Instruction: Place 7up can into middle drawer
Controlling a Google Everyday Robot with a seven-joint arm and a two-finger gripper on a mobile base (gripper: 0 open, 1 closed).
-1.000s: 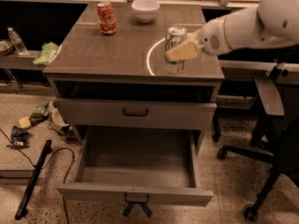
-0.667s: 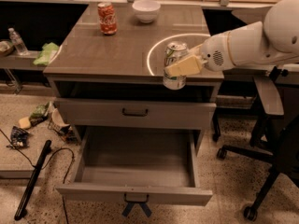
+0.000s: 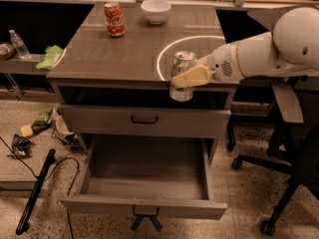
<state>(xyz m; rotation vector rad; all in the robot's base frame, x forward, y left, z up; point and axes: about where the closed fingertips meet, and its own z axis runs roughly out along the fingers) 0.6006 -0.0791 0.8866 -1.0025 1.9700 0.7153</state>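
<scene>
I see claw (image 3: 186, 76) clamped on 7up can (image 3: 182, 63), one pale yellow finger across can's front. Can upright, held in air at table (image 3: 119, 54) front edge, above middle drawer (image 3: 144, 207). Can looks silver-green, pale label, shiny silver top. Drawer stands open, plain grey inside, dark crossed strips at handle. Coca-Cola can (image 3: 114, 19) and white bowl (image 3: 156, 10) near table's back.
</scene>
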